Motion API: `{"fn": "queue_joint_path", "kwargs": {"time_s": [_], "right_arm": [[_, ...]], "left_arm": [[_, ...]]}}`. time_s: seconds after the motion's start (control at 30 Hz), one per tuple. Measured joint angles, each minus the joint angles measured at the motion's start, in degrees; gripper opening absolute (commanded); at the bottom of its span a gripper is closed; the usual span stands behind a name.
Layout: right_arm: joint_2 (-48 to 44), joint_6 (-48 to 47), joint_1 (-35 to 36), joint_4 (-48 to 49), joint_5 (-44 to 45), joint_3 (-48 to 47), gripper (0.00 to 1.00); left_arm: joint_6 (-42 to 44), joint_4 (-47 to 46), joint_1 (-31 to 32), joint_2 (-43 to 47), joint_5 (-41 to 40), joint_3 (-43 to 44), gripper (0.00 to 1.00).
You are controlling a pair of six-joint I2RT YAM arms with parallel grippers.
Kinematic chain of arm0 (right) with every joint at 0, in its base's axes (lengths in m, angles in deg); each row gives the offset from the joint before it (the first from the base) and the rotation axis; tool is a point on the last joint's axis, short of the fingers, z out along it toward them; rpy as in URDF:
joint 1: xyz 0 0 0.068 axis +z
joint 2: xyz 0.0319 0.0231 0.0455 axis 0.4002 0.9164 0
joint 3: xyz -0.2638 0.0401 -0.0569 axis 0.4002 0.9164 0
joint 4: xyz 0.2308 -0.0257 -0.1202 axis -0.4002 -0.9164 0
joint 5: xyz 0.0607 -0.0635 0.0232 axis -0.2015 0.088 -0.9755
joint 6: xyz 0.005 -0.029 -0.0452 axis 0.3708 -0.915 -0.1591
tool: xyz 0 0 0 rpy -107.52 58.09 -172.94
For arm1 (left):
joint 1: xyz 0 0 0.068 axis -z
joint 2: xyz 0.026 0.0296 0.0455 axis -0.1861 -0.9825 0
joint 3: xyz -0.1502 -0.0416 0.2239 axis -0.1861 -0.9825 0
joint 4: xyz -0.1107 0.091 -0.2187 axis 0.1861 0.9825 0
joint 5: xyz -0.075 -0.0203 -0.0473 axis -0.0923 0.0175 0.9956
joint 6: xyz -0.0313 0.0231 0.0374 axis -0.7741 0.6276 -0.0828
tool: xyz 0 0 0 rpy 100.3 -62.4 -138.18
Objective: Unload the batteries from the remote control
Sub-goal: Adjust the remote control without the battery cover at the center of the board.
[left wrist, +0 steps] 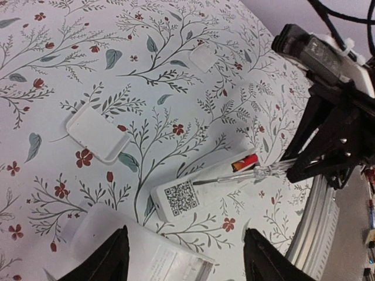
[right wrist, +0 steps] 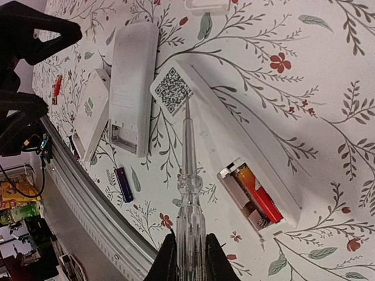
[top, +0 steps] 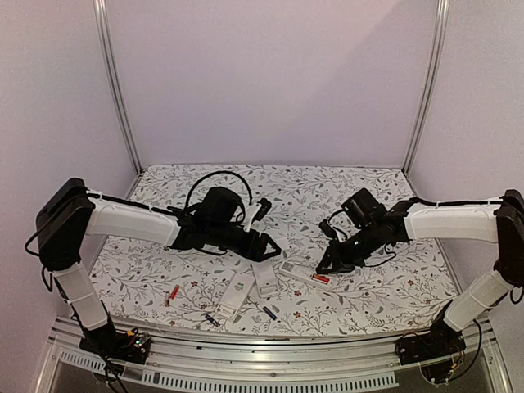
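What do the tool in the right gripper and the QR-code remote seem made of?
The tool: clear, glossy plastic handle, see-through, with a thin grey shaft, likely metal. The remote: probably matte white plastic, its shell even and dull.

White arm links (top: 131,219), black joints (top: 61,219), looping black cables (top: 214,173)

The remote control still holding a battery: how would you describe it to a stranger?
On the flowered table, find the rightmost of three white plastic remote controls near the front edge, where the clear plastic tool in the right gripper points. Only it shows a square QR code sticker and a red-orange battery in its open compartment.
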Motion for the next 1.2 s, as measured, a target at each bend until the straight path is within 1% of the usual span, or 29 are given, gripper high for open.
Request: {"fn": "queue_joint_path", "kwargs": {"time_s": [0.13, 0.3, 0.4, 0.53, 0.77, 0.97, 1.2], "right_arm": [[1.97, -3.45, 0.04, -1.79, -4.24, -1.77, 0.0], [5.4, -6.95, 0.39, -3.04, -6.27, -3.67, 0.0], [5.7, -7.8, 0.48, -4.15, -5.29, -4.92, 0.0], [5.49, -7.65, 0.28, -5.35, -1.79, -6.34, 0.0], [4.15, -7.26, -2.64, -6.62, 2.67, -6.4, 0.0], [6.73, -9.14, -2.99, -7.45, 0.48, -7.3, 0.0], [9.18, -14.36, -2.78, -10.88, -3.15, -9.29, 0.0]], "left_arm": [[0.33, 0.24, 0.0, -0.02, -0.11, -0.35, 0.66], [1.01, 0.42, 0.0, 0.0, -0.33, -0.35, 0.66], [1.25, 0.59, 0.0, 0.0, -0.55, -0.37, 0.66], [1.38, 0.61, 0.0, 0.0, -0.9, -0.63, 0.66], [1.53, 0.61, 0.0, 0.0, -0.94, -1.05, 0.66], [1.53, 0.61, 0.0, 0.0, -0.94, -1.05, 0.66], [1.6, 0.61, 0.0, 0.31, -1.07, -1.31, 0.66]]}}
